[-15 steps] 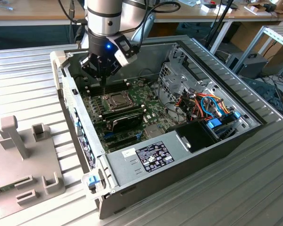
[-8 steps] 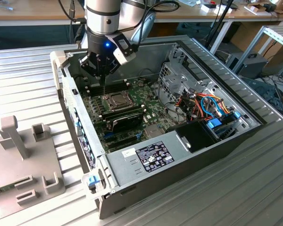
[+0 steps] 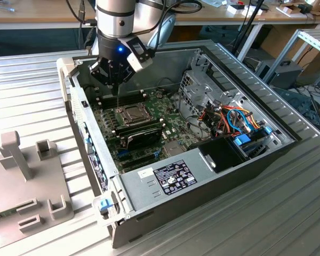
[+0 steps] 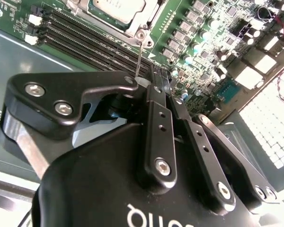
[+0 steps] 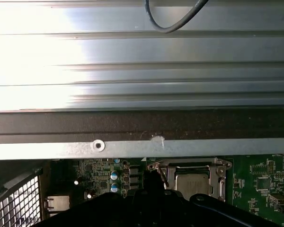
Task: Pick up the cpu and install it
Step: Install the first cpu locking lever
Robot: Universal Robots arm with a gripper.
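The cpu (image 3: 133, 113) lies flat in its socket on the green motherboard (image 3: 173, 136), inside the open computer case, with its silvery top showing. It also shows in both wrist views, cpu (image 4: 118, 8) and cpu (image 5: 191, 182), framed by the metal socket bracket (image 5: 217, 166). My gripper (image 3: 117, 90) hangs just above the board, at the socket's corner towards the exterior view's left. Its fingers (image 4: 156, 90) are pressed together with nothing seen between them. The thin wire socket lever (image 4: 139, 54) stands up right beside the fingertips; I cannot tell whether they touch.
Black memory slots (image 3: 141, 129) lie beside the socket. A drive cage (image 3: 200, 88) and a bundle of cables (image 3: 232, 120) fill the case's right side in the exterior view. The case wall (image 3: 85, 122) stands close to the gripper. A grey fixture (image 3: 26, 176) sits on the table.
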